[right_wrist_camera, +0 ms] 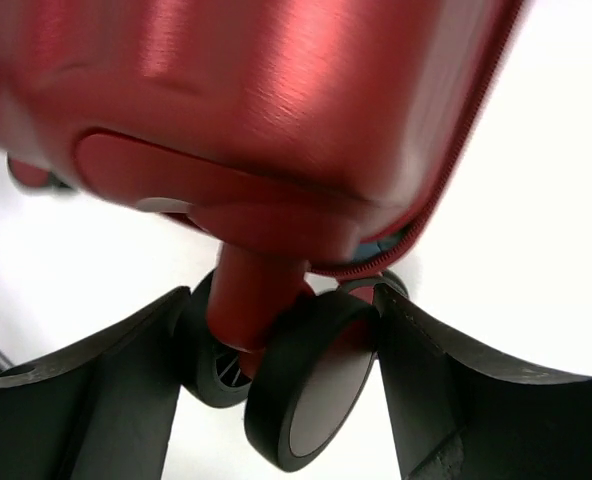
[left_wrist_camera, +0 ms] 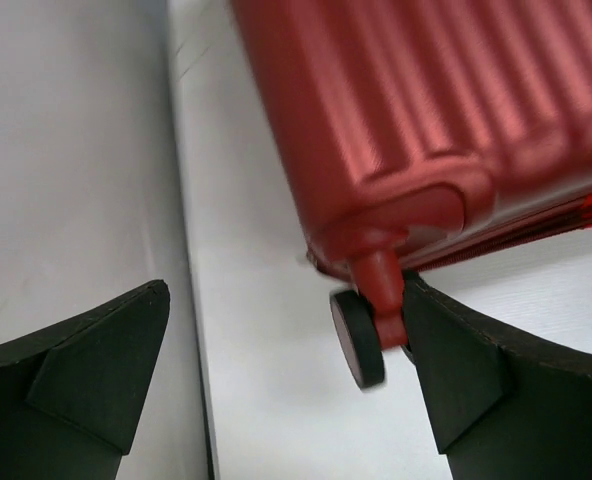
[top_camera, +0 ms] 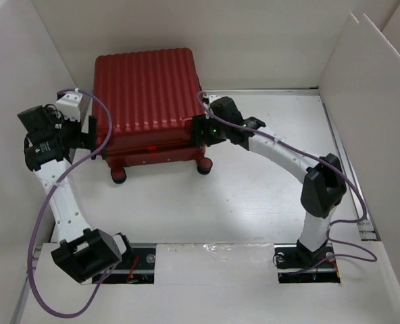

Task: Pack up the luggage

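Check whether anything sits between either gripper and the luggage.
Nothing visible does. The left gripper is at the corner of the luggage, jaws open, with the near left wheel just beside one jaw. The right gripper has its jaws straddling the near right wheel; whether they clamp it is unclear.

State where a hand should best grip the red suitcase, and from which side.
Probably a caster on the near edge of the luggage, approached from the near side: the ribbed shell is too broad for a hand, while the casters jut out narrow. The right hand holds one.
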{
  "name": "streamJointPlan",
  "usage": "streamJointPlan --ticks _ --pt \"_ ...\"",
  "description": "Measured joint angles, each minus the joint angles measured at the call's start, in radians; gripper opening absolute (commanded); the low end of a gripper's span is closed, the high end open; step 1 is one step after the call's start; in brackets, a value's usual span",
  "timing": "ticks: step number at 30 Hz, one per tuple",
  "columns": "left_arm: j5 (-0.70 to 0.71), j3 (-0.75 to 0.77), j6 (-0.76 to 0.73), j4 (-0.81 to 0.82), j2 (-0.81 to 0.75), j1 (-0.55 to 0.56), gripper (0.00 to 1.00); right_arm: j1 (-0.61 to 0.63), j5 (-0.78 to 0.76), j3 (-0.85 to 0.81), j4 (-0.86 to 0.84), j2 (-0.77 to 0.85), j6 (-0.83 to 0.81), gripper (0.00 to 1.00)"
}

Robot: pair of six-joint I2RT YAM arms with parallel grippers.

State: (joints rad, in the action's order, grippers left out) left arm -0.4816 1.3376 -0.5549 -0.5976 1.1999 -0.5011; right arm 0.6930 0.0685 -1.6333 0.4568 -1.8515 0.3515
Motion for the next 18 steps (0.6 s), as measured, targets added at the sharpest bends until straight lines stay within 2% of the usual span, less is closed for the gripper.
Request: streamJointPlan --ticks 6,11,15,18 --pt "-0.027 0.049 -0.014 -0.024 0.010 0.177 0.97 -0.165 0.030 0.116 -0.030 0.089 -0.023 0.00" --pt "0.014 0.055 -0.076 -0.064 0.040 0.461 0.99 -0.338 0.049 0.129 0.014 0.120 -0.117 0.00" --pt "0.000 0.132 -0.222 -0.181 0.071 0.631 0.99 -0.475 0.055 0.068 0.116 0.123 -0.233 0.00" --pt "0.007 0.179 -0.409 -0.236 0.082 0.739 0.99 -0.560 0.026 -0.030 0.142 0.083 -0.323 0.00"
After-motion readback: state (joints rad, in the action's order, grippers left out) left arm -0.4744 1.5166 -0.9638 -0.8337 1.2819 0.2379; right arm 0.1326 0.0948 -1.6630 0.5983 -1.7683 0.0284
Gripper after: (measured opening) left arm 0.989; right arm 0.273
